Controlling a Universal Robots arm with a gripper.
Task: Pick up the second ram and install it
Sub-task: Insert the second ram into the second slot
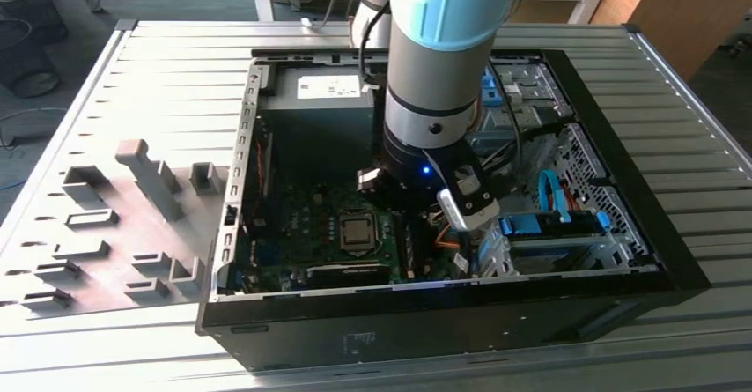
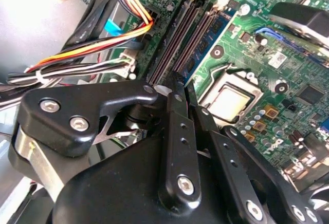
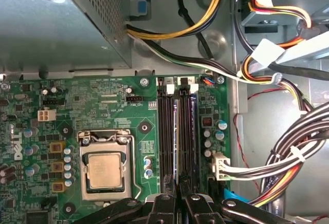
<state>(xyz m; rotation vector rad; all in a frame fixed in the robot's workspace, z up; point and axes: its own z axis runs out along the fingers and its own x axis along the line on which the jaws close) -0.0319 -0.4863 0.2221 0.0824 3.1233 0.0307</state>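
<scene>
My gripper (image 3: 180, 199) is low inside the open PC case (image 1: 446, 291), over the memory slots (image 3: 165, 131) beside the silver processor (image 3: 104, 168). Its black fingers (image 3: 165, 203) are drawn together on the near end of the second ram (image 3: 178, 131), a thin dark stick seen edge-on and standing in line with one slot. In the second wrist view the ram (image 2: 215, 24) shows a blue-green face running away from the gripper (image 2: 182, 98) along the slots (image 2: 175, 34). How deep it sits in the slot cannot be told. In the exterior view the gripper shows below the arm's wrist.
Bundled cables (image 3: 288, 152) hang close beside the slots, away from the processor. The metal power supply box (image 3: 56, 23) stands at the board's far end. Grey holder blocks (image 1: 141, 181) sit on the table at the exterior view's left of the case. Drive bays (image 1: 552, 225) fill the case's other side.
</scene>
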